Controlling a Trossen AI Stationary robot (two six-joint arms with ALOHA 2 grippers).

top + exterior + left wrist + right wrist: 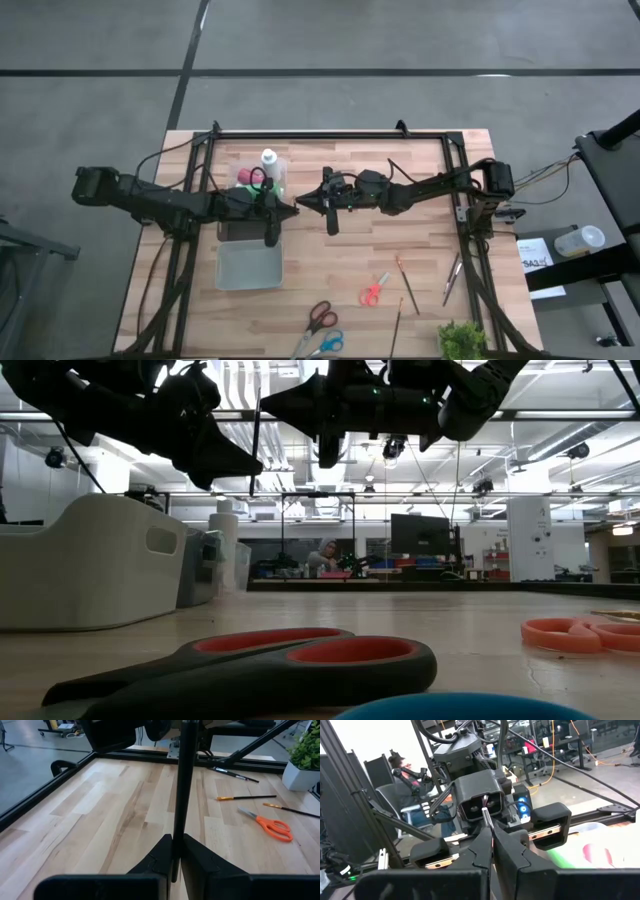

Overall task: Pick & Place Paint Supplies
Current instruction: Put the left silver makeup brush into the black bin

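A thin dark-handled brush (255, 450) stands upright in the air above the table's middle, held between both grippers. My left gripper (290, 209) and my right gripper (303, 204) meet tip to tip there, both shut on the brush. The white bottle (268, 158), red bottle (243, 178) and green bottle (276, 186) stand together behind the left gripper, toward the far edge. Other brushes (405, 282) lie flat on the table's right near part. My left gripper pinches the brush shaft (176, 832) between its two fingers, coming level from the table's left, fingers across the shaft; the brush stands upright, lifted clear. My right gripper pinches the same brush near its metal-ferruled end (487, 820), level from the right, higher on the shaft than the left gripper.
A whitish plastic bin (250, 266) sits near the left gripper on its near side. Orange scissors (373, 291), red-handled scissors (320, 316) and blue-handled scissors (327, 345) lie toward the near edge. A small potted plant (462, 340) stands at the near right corner.
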